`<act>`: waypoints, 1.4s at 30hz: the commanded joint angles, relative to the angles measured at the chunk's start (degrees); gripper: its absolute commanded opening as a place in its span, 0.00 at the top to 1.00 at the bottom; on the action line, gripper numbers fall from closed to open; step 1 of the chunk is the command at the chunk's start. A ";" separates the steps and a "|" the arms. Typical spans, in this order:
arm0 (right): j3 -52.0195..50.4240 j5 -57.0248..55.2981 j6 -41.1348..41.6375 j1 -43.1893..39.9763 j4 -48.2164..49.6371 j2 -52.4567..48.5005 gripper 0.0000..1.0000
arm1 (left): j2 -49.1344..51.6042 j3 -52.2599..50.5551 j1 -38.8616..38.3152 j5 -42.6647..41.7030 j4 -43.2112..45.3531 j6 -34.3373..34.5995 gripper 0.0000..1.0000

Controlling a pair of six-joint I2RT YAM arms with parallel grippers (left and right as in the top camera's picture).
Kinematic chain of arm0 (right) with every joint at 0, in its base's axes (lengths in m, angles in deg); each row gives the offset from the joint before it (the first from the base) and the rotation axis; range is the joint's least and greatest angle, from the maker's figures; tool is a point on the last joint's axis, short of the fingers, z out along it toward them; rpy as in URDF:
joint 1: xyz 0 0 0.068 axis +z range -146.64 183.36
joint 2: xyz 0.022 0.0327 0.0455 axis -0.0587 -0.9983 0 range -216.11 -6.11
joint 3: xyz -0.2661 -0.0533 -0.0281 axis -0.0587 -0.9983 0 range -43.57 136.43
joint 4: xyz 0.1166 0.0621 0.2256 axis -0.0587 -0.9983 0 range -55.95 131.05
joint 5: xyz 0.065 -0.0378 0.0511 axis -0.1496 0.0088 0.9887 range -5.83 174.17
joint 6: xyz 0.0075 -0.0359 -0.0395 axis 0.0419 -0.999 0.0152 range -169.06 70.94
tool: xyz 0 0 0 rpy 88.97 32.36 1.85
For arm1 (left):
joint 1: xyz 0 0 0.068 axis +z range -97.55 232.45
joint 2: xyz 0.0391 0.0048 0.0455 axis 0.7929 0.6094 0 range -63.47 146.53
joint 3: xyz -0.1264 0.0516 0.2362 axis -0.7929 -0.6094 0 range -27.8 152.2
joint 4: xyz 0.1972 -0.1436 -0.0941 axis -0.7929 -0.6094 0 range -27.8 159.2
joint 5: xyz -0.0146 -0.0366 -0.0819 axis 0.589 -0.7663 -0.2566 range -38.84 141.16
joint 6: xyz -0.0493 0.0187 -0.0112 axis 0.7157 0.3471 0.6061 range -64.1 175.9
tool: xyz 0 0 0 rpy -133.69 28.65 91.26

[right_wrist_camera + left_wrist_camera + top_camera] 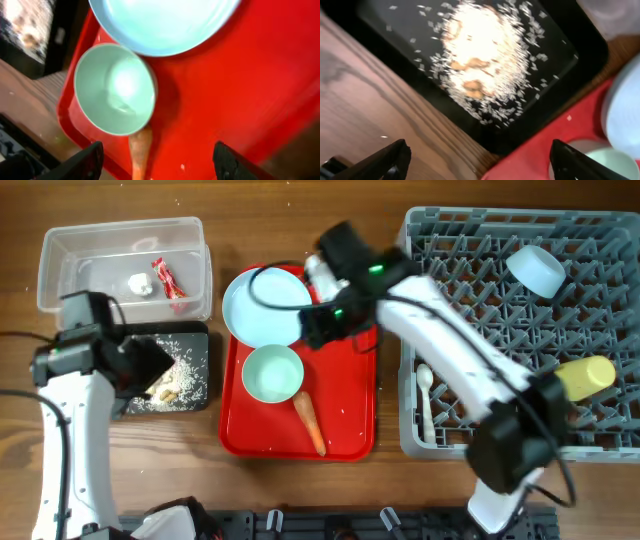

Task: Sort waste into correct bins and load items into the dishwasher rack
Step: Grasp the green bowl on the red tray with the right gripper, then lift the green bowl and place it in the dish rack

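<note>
Overhead top-down, wrist views close, sharing red tray (240, 100)

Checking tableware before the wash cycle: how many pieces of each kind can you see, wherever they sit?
Plates: 1, the round plate on the red tray
Bowls: 2, the green bowl on that tray and the blue bowl in the rack
Cups: 1, the yellow cup in the rack
Spoons: 1, the white spoon in the rack
Total: 5
</note>
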 commanded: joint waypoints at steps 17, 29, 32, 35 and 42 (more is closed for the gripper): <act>0.79 0.52 9.79 4.76 5.99 -16.04 0.96 | -0.61 0.74 5.66 -0.61 -0.24 -0.04 0.09; 1.84 -40.54 8.11 -9.27 6.03 11.39 0.96 | -0.61 0.76 5.66 -0.59 -0.22 -0.04 0.09; 1.84 -58.82 8.70 -12.92 6.10 13.18 0.96 | -0.61 0.74 5.66 -0.61 -0.22 -0.04 0.09; 0.33 -76.13 14.05 -15.39 5.90 12.50 0.96 | -0.61 0.76 5.66 -0.61 -0.22 -0.04 0.09; -5.40 -87.32 19.06 -19.89 7.80 6.29 0.96 | -0.61 0.74 5.66 -0.61 -0.24 -0.04 0.09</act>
